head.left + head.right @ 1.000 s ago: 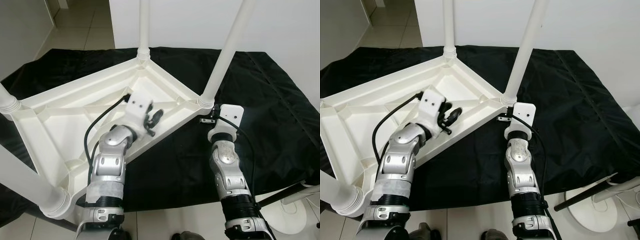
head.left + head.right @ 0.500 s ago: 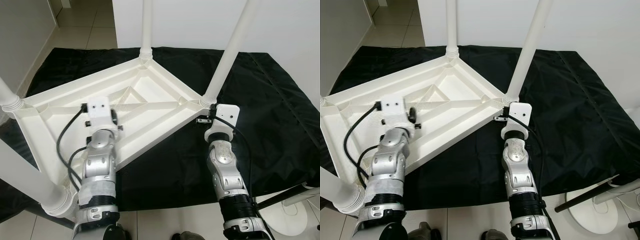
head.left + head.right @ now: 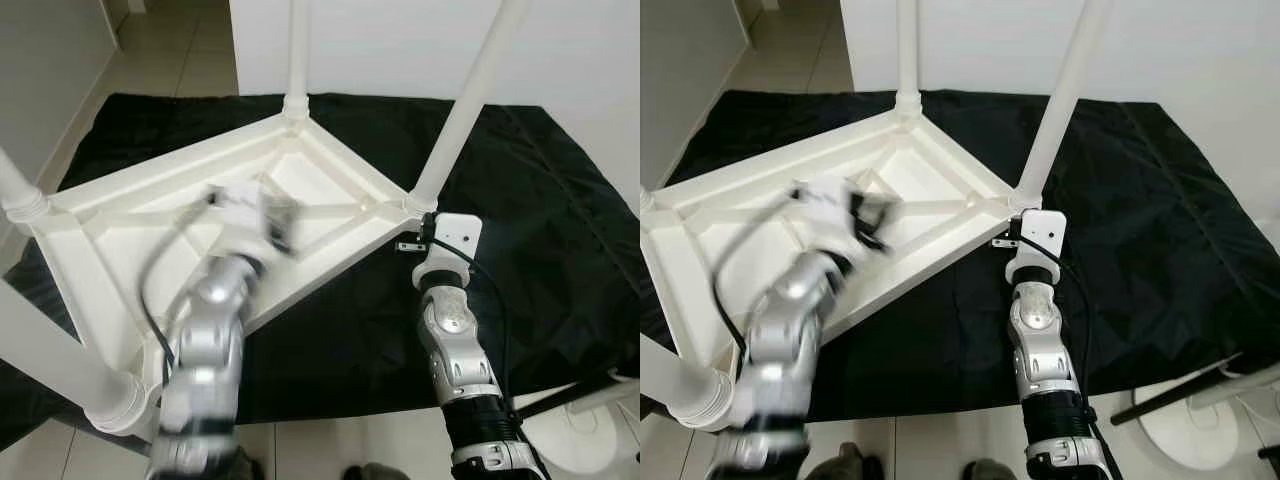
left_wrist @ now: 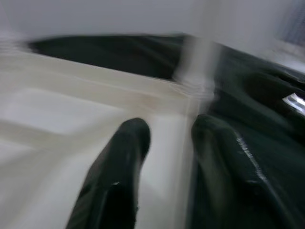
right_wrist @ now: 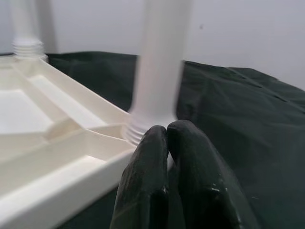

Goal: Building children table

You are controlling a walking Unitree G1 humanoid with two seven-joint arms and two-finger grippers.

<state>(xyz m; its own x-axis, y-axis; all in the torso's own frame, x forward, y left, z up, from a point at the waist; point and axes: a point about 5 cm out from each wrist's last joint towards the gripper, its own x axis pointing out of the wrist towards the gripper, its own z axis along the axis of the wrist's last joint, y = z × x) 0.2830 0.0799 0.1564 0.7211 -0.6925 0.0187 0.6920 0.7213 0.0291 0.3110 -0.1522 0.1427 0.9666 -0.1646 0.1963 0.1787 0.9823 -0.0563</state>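
A white plastic children's table [image 3: 110, 235] lies upside down on a black cloth [image 3: 545, 200], with its legs pointing up. My left gripper [image 3: 278, 222] hovers over the middle ribs of the underside, blurred by motion. In the left wrist view its fingers [image 4: 119, 176] stand apart over the white plastic, so it is open and holds nothing. My right gripper [image 3: 413, 238] is shut and empty beside the table's right corner, just below the base of the right leg [image 3: 462, 115]. In the right wrist view its fingertips [image 5: 164, 133] are pressed together in front of that leg [image 5: 159, 62].
Other legs stand at the back corner [image 3: 297, 50], the left corner [image 3: 18, 195] and the near left corner [image 3: 70, 365]. A white round stand base [image 3: 1185, 425] with a dark rod sits on the floor at lower right. A white wall rises behind; tiled floor [image 3: 170, 60] lies at upper left.
My left arm has swung right and farther in over the table's underside and is blurred mid-motion. The right arm has stayed by the right corner.
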